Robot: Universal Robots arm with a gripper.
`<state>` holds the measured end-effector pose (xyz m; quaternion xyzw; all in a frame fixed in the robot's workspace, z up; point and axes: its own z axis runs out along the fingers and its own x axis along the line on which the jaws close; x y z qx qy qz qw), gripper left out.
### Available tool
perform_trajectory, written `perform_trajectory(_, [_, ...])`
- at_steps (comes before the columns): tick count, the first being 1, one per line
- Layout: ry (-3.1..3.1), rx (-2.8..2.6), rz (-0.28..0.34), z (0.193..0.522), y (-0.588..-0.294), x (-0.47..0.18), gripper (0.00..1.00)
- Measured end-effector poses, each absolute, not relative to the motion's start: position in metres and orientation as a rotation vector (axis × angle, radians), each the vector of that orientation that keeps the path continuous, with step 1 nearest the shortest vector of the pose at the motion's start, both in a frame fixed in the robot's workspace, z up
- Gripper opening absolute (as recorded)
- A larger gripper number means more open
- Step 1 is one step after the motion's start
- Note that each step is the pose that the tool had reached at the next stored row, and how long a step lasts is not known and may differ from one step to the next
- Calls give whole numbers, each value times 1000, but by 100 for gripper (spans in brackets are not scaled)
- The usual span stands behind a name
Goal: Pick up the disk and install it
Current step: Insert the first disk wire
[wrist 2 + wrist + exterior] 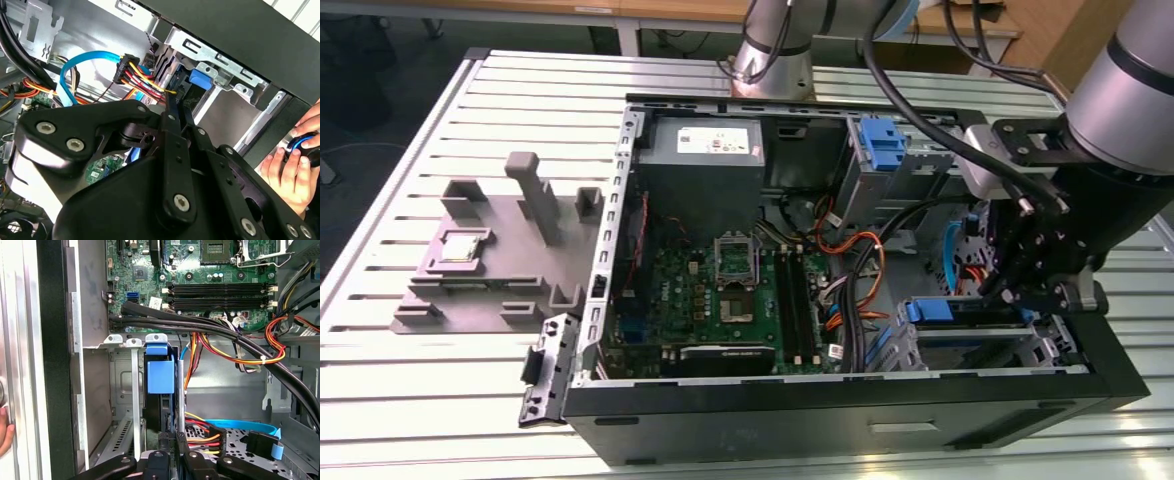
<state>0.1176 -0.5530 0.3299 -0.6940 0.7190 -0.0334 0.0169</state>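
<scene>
The disk stands on edge in the drive cage at the case's near corner, on the exterior view's right. Its blue carrier and dark body sit between the cage's metal rails. In the second wrist view the carrier's blue tab lies just past my fingertips. My gripper reaches down into the case over the cage. Its two black fingers are close together and shut on the disk's thin rear edge. The fingers cover the rest of the disk in the second wrist view, where the gripper points into the bay.
Black, orange and blue cables run across just beside the cage. The motherboard, power supply and a bare blue bracket sit in the case. A grey fixture lies outside. A person's hands are on a round black device beside the case.
</scene>
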Motion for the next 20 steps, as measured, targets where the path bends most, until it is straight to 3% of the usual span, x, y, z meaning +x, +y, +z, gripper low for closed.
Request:
perform_trajectory(14, [2235, -2157, -103, 328, -553, 118, 17])
perform_trajectory(20, [2235, -2156, -103, 329, -553, 118, 24])
